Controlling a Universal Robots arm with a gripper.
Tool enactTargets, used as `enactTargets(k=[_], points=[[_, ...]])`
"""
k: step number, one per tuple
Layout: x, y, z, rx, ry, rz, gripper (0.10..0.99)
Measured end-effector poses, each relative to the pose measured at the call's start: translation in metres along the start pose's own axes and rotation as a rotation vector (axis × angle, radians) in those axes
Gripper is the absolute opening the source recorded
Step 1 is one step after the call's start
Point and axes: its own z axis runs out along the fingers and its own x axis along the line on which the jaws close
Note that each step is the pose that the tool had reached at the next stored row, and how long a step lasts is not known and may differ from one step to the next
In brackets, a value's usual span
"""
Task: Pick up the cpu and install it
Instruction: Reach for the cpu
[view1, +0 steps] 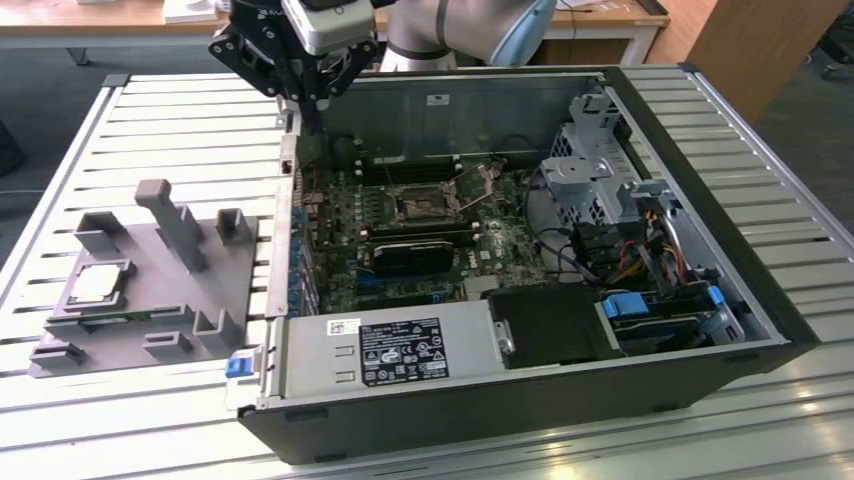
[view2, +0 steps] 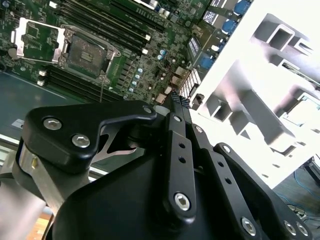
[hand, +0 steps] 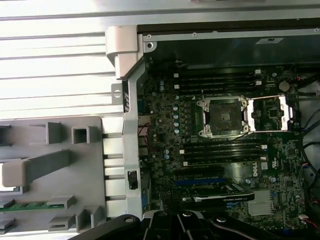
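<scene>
While the cpu (view1: 100, 283) lies flat, silvery top up, on the grey fixture (view1: 174, 290), nothing is touching it. It sits in a shallow seat on the side of the fixture towards the exterior view's left, with upright posts just beside it. A thin green memory stick (hand: 35, 205) lies in a slot of the same fixture. The fixture rests on a slatted metal table (view1: 80, 420), just beside the open case (view1: 441, 100), which lies on its side at the exterior view's right.

Inside the case, the socket (view1: 420, 205) sits near the middle of the green board. In the first wrist view the socket (hand: 222, 117) stands open, its metal frame (hand: 270, 114) swung aside. Dark memory slots run along both sides of it, and a black card (view1: 420, 255) lies nearer the power supply (view1: 387, 350).

The gripper (view1: 316, 100) hangs high over the case's far corner at the exterior view's left, well apart from the cpu and above the socket's level. In the second wrist view the gripper (view2: 176, 99) has its fingers (view2: 179, 150) pressed together, holding nothing, with the board and the pale fixture (view2: 250, 100) below them.
</scene>
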Motion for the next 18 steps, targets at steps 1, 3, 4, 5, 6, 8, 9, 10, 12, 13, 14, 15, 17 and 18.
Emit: enactTargets(k=[1, 3, 4, 5, 6, 8, 9, 10, 12, 13, 14, 15, 17, 18], points=[[0.0003, 0.0000, 0.0000, 0.000, 0.0000, 0.000, 0.106], [0.0009, -0.0001, 0.0000, 0.000, 0.0001, 0.000, 0.106], [0.0011, -0.0001, 0.0000, 0.000, 0.0000, 0.000, 0.106], [0.0015, -0.0001, -0.0001, 0.000, 0.0001, 0.000, 0.106], [0.0017, -0.0001, 0.0000, 0.000, 0.0000, 0.000, 0.106], [0.0023, -0.0002, 0.0000, 0.000, 0.0000, 0.000, 0.106], [0.0025, -0.0002, 0.0000, 0.000, 0.0000, 0.000, 0.106], [0.0028, -0.0002, -0.0001, 0.000, 0.0001, 0.000, 0.106], [0.0034, -0.0002, -0.0001, 0.000, 0.0000, 0.000, 0.106], [0.0036, -0.0003, -0.0001, 0.000, 0.0000, 0.000, 0.106], [0.0039, -0.0003, -0.0001, 0.000, 0.0001, 0.000, 0.106], [0.0042, -0.0003, -0.0001, 0.000, 0.0000, 0.000, 0.106], [0.0048, -0.0004, -0.0001, 0.000, 0.0001, 0.000, 0.106], [0.0051, -0.0004, -0.0001, 0.000, 0.0000, 0.000, 0.106]])
